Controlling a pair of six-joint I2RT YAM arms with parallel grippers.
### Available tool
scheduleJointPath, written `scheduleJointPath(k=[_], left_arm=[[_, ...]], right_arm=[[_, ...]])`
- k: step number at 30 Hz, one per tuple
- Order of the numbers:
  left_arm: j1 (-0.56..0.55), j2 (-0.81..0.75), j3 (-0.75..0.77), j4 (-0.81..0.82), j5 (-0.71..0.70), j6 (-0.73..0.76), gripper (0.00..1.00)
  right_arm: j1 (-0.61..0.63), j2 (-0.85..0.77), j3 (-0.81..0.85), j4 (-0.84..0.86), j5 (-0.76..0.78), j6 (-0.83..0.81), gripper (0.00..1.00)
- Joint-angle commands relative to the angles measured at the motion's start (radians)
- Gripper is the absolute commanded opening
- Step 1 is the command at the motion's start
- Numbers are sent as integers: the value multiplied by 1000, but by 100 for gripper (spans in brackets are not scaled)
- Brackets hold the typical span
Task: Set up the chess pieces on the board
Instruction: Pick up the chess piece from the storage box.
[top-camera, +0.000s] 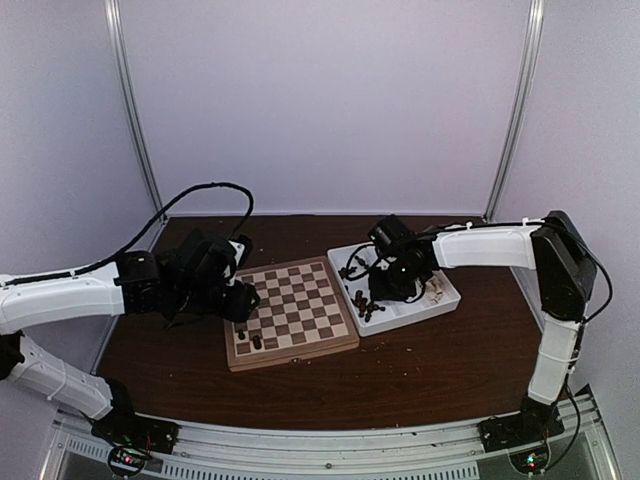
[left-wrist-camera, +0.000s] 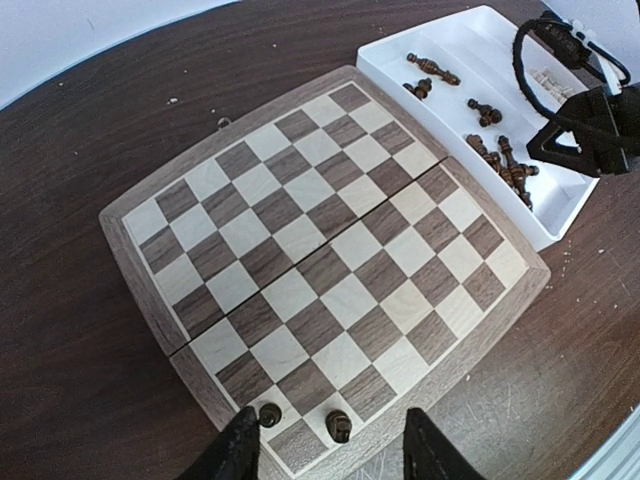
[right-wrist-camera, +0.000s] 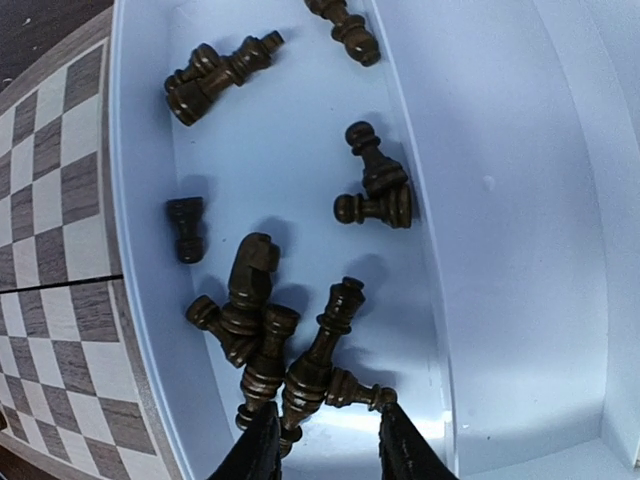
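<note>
Right claw (right-wrist-camera: 322, 445) near heaped chess pieces (right-wrist-camera: 290, 360), inside white tray (right-wrist-camera: 500, 200)

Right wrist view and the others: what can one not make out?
- Right wrist view: chess pieces overlap ahead of the right gripper, so which one it will grip is unclear.
- Top view: the two pieces on the board are too small to name.
- Left wrist view: a cable partly hides the tray's pale pieces.
</note>
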Motion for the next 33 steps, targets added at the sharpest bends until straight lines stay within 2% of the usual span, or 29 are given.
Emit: scheduleJointPath(k=[1,4,15,21,29,33], left_arm=[[9,-48,-28,48,-10,19,49],[12,-68,-43,46,-11,20,49],[19,-119,-70,33,-8,28,50],[21,-112,-67,33,-5,37,50],[24,-68,-37,38,21,50,51],[24,-42,-18,38,31,54,50]], right_arm=[[-5,37,45,-48,81,134,34],[-6,65,66,-65,118,175,34],[-5,185,141,-28,82,210,33],[-5,245,206,-99,130,195,30],[-4,211,192,-92,136,146,17],[-7,202,211,-114,114,114,3]])
